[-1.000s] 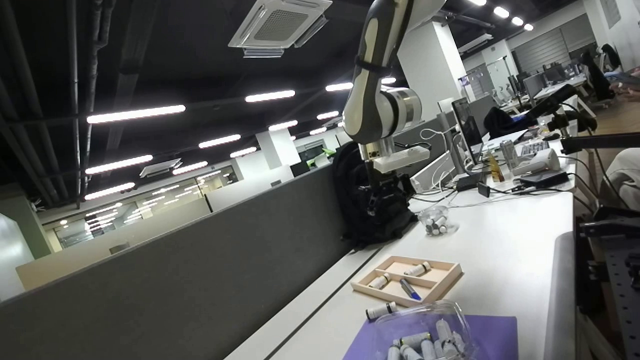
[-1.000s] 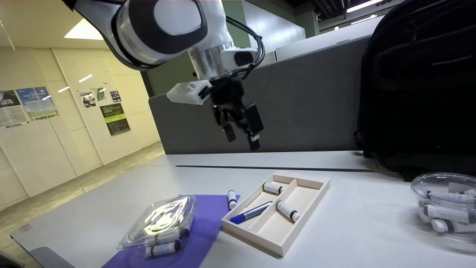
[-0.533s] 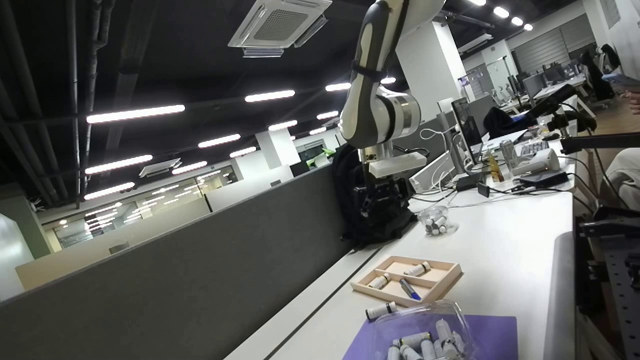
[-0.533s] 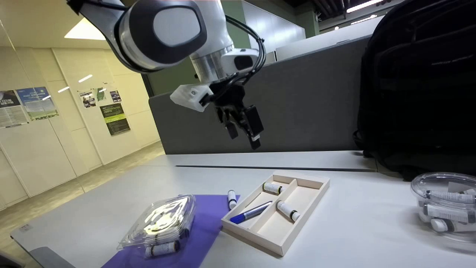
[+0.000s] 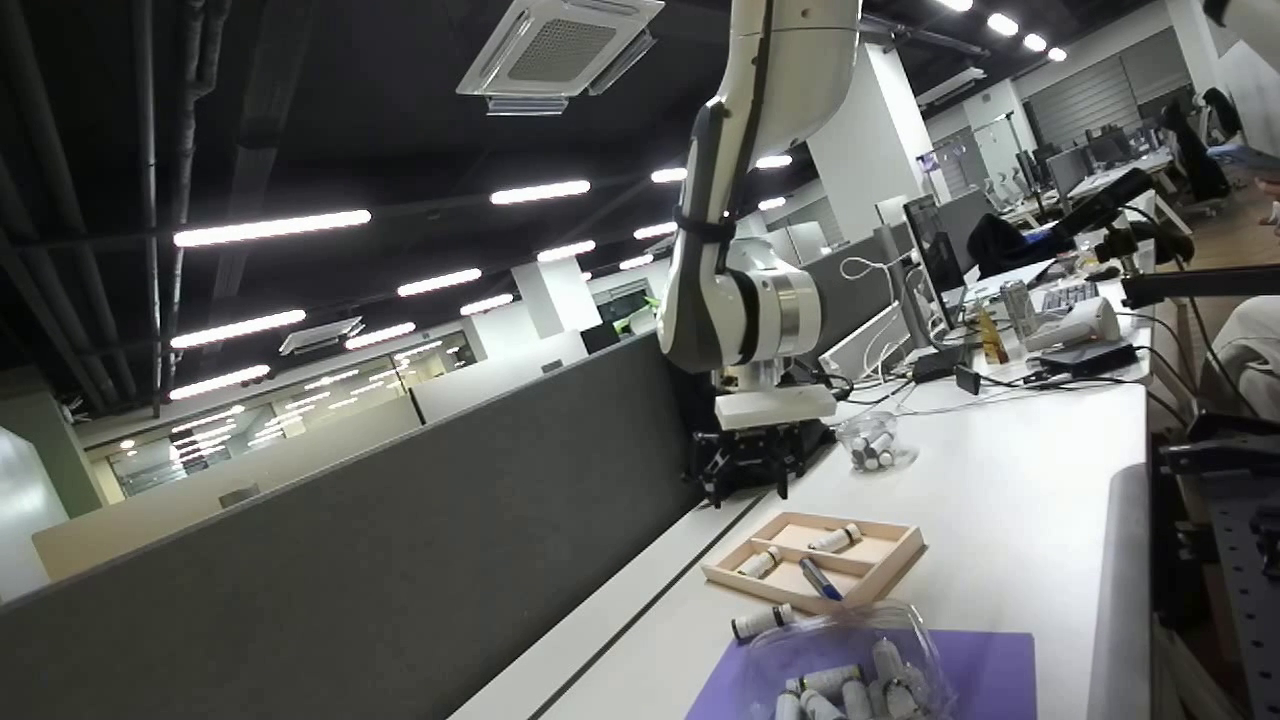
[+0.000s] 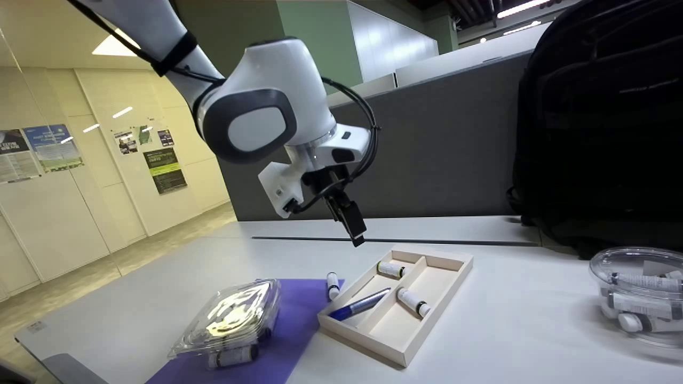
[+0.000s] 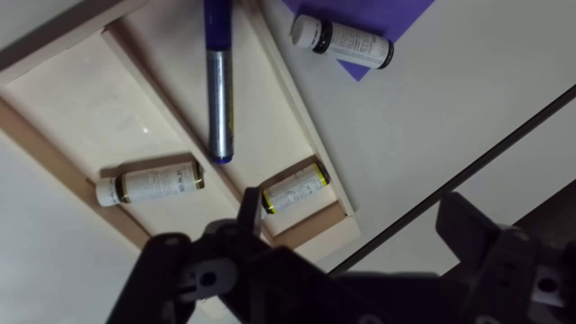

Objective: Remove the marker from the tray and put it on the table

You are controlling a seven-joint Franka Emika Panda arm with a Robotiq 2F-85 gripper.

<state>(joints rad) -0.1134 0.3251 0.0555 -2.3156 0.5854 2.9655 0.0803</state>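
Observation:
The marker (image 6: 360, 304), silver with a blue cap, lies slanted in one compartment of the light wooden tray (image 6: 363, 341). In the wrist view the marker (image 7: 219, 99) has its plain end by the tray's divider. The tray (image 5: 885, 575) sits on the white table (image 5: 1020, 480). My gripper (image 5: 749, 495) is in the air above the table, on the backpack side of the tray. In the wrist view the gripper (image 7: 350, 207) is wide open with nothing between its fingers. In an exterior view only one finger (image 6: 352, 226) shows clearly.
Two small white-labelled bottles lie in the tray, one per compartment. Another bottle (image 7: 355, 45) lies by the corner of the purple mat (image 6: 299, 320). A clear plastic box (image 6: 235, 314) with bottles stands on the mat. A grey partition (image 6: 443, 149) and black backpack (image 6: 597, 133) stand behind.
My gripper has come down toward the table and turned at the wrist, moving slightly left in an exterior view. The marker, tray and bottles have not moved.

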